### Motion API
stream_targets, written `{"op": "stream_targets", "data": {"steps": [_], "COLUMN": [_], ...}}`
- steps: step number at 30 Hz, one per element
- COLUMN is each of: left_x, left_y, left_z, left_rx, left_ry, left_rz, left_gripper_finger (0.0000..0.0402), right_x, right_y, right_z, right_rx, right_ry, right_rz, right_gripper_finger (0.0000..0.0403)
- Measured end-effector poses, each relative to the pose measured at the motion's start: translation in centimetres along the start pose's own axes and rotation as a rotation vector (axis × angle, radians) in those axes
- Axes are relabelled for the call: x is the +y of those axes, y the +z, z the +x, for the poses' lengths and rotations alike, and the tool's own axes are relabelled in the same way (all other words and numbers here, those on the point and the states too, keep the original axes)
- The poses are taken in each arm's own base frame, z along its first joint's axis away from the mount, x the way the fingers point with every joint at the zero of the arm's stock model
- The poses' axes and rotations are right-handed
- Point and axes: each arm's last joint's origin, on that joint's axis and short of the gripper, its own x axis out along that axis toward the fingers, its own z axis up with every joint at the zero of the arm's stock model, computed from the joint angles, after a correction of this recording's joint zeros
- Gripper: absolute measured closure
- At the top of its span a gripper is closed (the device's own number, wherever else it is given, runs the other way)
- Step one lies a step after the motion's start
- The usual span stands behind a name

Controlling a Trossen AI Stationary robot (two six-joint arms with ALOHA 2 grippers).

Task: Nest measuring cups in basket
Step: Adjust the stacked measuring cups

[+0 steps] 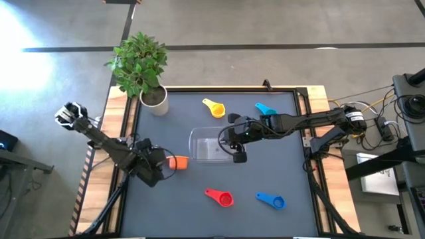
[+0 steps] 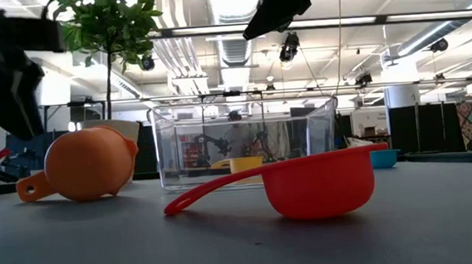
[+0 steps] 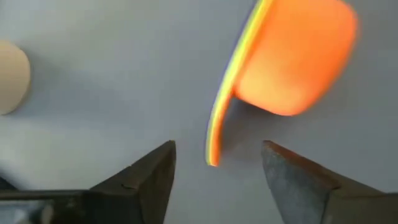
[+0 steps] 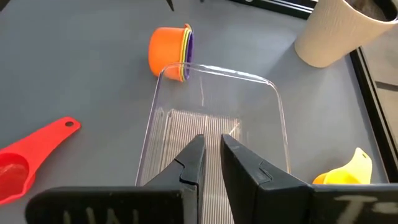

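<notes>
An orange measuring cup (image 1: 178, 161) lies on its side on the table, left of the basket, with a yellow-green and a purple rim (image 4: 186, 50) showing at its mouth. My left gripper (image 3: 219, 144) is open, one finger on either side of the cup's handle end (image 3: 213, 152) without touching it. The clear basket (image 1: 207, 145) stands mid-table. My right gripper (image 4: 211, 163) hovers over the basket's right part, shut, holding nothing. Yellow (image 1: 214, 107), light blue (image 1: 265, 109), red (image 1: 220, 196) and blue (image 1: 271, 200) cups lie apart on the table.
A white plant pot (image 1: 155, 101) with a leafy plant stands at the table's far left corner. A raised frame (image 1: 302, 99) edges the dark table. Bare table lies between the basket and the red and blue cups near the front.
</notes>
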Motion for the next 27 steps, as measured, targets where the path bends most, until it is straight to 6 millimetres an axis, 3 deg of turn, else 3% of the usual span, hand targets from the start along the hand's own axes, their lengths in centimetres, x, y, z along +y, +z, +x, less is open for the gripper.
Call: {"op": "stream_targets", "data": {"steps": [9,16,27], "left_x": [1.7,3.4,3.0], "left_y": [1.0,-0.1,-0.1], "left_z": [3.9,5.1,7.4], "left_rx": [0.047,0.065,0.013], "left_ry": [-0.176,-0.145,-0.229], "left_rz": [0.012,-0.015,0.03], "left_gripper_finger": [0.0163,0.0136,0.014], "right_x": [0.0,0.0,0.0], "right_y": [0.0,-0.2,0.1], "right_z": [0.0,0.0,0.0], "right_rx": [0.004,0.019,-0.007], "right_ry": [0.001,0.004,-0.001], "right_rz": [-0.004,-0.005,-0.034], "right_gripper_finger": [0.0364,0.0364,0.0364]}}
